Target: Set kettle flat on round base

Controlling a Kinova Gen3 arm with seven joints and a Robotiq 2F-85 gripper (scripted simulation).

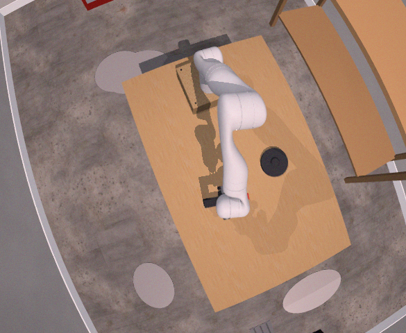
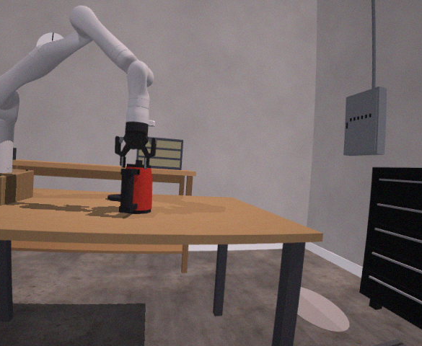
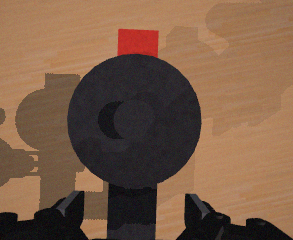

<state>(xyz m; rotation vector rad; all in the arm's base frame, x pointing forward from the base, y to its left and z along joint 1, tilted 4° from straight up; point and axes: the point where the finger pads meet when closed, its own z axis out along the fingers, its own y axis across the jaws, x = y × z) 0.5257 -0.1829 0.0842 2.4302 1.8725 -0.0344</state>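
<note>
The red kettle (image 2: 136, 189) stands upright on the table, with its black handle (image 2: 128, 189) facing left in the side view. In the wrist view I look straight down on its dark lid (image 3: 134, 120), with the handle (image 3: 131, 212) at the bottom and the red spout (image 3: 138, 42) at the top. My gripper (image 2: 133, 162) is open and empty just above the kettle's top. Its fingers stand either side of the handle without touching it. The round black base (image 1: 273, 161) with its stud up lies flat on the table, apart from the kettle. The arm hides most of the kettle in the overhead view.
A wooden block (image 1: 192, 86) beside the arm's mount sits at the table's far end. A second long table (image 1: 334, 86) stands to the right of this one. A black drawer cabinet (image 2: 405, 241) stands by the wall.
</note>
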